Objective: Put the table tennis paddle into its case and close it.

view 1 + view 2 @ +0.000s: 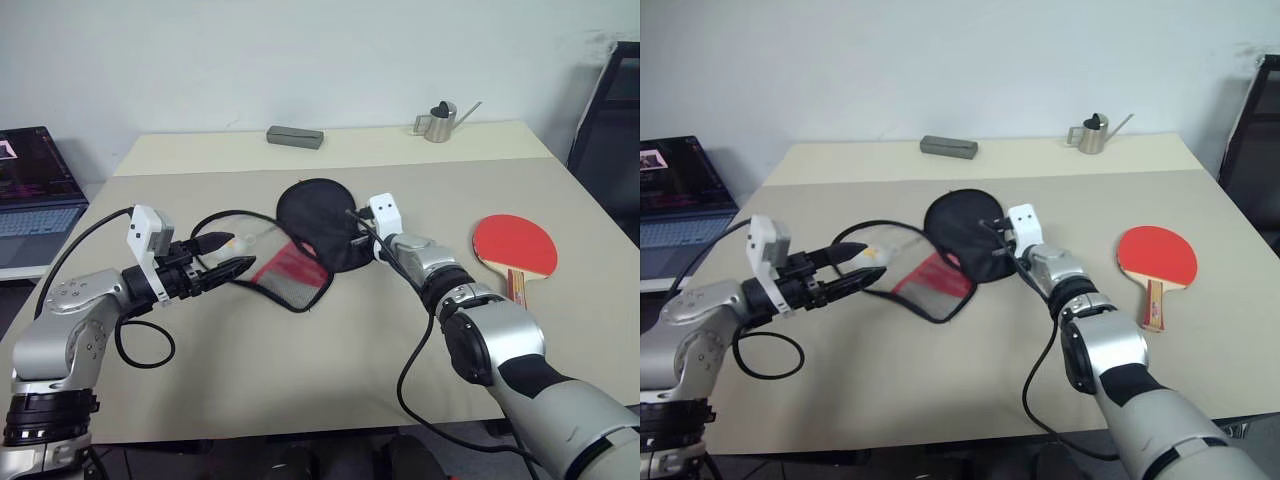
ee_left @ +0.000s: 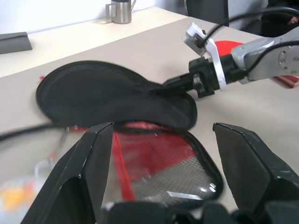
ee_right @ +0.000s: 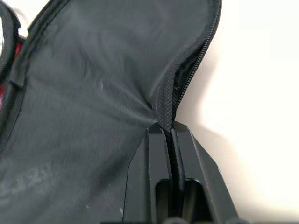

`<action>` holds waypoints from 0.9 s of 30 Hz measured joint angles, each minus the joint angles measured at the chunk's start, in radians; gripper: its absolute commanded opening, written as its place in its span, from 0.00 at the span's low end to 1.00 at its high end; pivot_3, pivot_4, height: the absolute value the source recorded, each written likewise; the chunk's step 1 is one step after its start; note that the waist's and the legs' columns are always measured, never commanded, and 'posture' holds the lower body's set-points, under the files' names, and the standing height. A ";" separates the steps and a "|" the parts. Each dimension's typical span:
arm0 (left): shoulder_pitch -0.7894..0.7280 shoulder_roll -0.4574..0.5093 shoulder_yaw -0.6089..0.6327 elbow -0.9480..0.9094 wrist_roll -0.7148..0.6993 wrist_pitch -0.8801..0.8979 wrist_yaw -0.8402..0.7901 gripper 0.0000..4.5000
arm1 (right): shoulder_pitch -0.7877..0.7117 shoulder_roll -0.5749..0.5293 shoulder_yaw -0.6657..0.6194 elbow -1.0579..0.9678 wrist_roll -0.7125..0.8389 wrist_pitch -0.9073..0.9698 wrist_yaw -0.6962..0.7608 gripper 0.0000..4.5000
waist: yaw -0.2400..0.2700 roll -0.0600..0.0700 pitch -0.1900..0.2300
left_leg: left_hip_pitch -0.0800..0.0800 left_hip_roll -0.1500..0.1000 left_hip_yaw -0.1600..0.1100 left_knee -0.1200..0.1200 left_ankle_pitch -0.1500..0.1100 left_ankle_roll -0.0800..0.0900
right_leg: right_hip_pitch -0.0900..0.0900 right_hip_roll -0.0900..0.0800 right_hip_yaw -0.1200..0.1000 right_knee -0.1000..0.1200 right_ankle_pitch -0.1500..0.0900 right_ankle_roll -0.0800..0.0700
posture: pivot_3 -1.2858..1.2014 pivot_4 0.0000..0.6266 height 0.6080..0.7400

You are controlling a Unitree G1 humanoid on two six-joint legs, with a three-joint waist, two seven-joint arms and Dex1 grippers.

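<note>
1. The case (image 1: 305,240) lies unzipped at mid-table, its black-lined half raised toward the far side and its red, mesh-pocketed half flat on the near side; the table tennis paddle (image 1: 515,248) rests well apart on the right, red face up, handle pointing to the near edge.

2. The right gripper (image 3: 171,133) is clenched on the zip edge of the black half, holding that flap up. The left gripper (image 1: 222,268) hovers by the left end of the red half with its fingers (image 2: 91,163) spread and nothing between them.

3. By this reading the task is at an early stage: the case is open, but the paddle is untouched, and both the loading and the zipping remain.

4. The head views give the whole layout: paddle, case, both arms, a grey box (image 1: 295,136) and a small metal watering can (image 1: 437,122) along the table's (image 1: 300,380) far edge, and a laptop (image 1: 35,190) off the left side.

5. The right wrist view shows what those cannot: the zip seam pinched tight between the two black fingers, with the black lining spread beyond.

6. The left wrist view looks between its own parted fingers across the mesh pocket to the lifted flap and the right gripper gripping its edge. A pale, blurred shape at its side may be the plush charm; that cannot be told for certain.
</note>
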 measured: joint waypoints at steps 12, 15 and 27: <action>-0.035 -0.017 -0.039 0.022 0.003 0.002 -0.007 0.82 | 0.014 -0.094 -0.090 -0.049 0.071 0.082 -0.124 0.00 | -0.001 0.000 0.000 | 0.000 0.000 0.003 0.000 0.000 0.000 | -0.001 0.000 0.004 0.001 0.000 0.000 | 0.52 0.24 1.00; -0.038 -0.025 -0.045 0.030 0.005 0.001 -0.013 0.82 | 0.044 -0.086 -0.104 -0.134 0.101 0.150 -0.146 0.00 | -0.001 0.000 0.000 | -0.001 0.000 0.008 0.000 0.000 0.000 | -0.006 0.000 0.008 0.005 0.000 0.000 | 0.52 0.24 1.00; -0.037 -0.034 -0.052 0.029 0.007 0.001 -0.026 0.82 | 0.420 0.069 -0.112 -0.956 0.235 0.655 -0.327 0.00 | 0.001 0.000 0.000 | 0.001 0.002 0.012 0.001 -0.002 0.003 | -0.009 0.002 0.013 0.013 0.000 0.000 | 0.52 0.24 1.00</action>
